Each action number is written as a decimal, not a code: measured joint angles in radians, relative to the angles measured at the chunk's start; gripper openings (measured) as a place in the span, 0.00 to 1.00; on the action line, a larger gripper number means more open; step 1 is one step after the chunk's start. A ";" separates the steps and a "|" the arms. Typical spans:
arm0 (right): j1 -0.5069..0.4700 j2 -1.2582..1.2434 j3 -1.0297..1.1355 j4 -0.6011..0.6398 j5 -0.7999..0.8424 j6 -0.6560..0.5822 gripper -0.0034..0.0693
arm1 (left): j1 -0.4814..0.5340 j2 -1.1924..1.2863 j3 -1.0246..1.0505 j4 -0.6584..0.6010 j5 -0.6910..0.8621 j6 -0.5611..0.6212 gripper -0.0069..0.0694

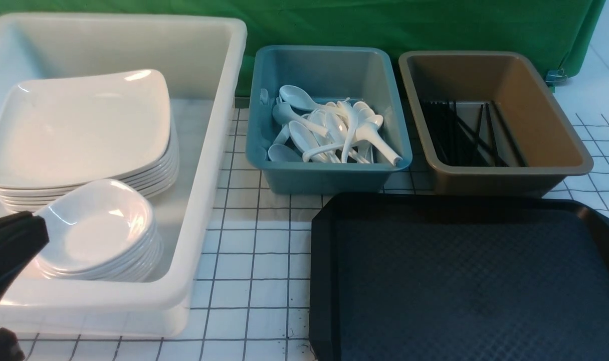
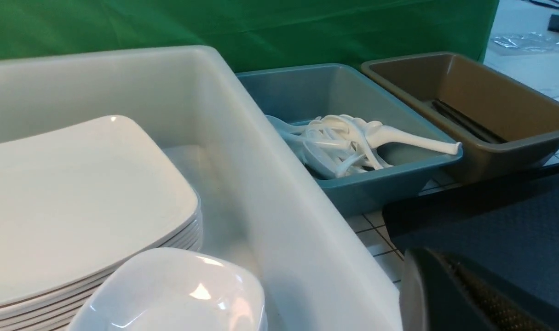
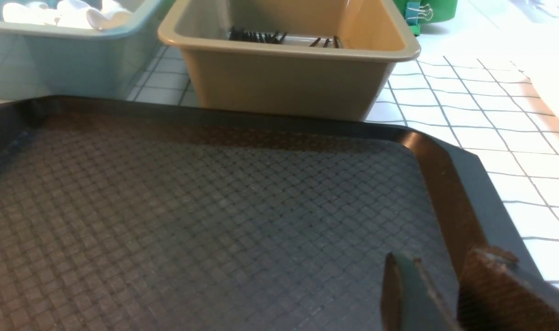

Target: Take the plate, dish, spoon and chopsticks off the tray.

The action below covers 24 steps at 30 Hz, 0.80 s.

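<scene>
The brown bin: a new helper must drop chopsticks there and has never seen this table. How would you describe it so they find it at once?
Three containers line the green backdrop behind the black tray: a big white tub, a blue bin, then the brown bin farthest to the robot's right. It alone is tan-brown and holds thin black chopsticks; the blue one holds white spoons.

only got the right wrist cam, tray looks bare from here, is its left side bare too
Observer: Yes. The front view shows nothing on the left side of the large black diamond-textured plastic tray.
Operator: where are the plates
Observer: The large glossy white square plates sit stacked in a big white plastic tub, left of the tray.
Operator: and the dishes
Observer: The small glossy white rounded dishes are stacked in that tub, nearer the robot than the plates.
Operator: left gripper
Observer: The left gripper is shut, beside the dish stack.
</scene>
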 joint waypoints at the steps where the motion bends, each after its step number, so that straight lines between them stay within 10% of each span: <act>1: 0.000 0.000 0.000 0.000 0.000 0.000 0.38 | 0.000 0.000 0.000 0.006 -0.001 0.000 0.10; 24: 0.000 0.000 0.000 0.000 0.000 0.000 0.38 | 0.375 -0.376 0.485 0.141 -0.206 -0.191 0.10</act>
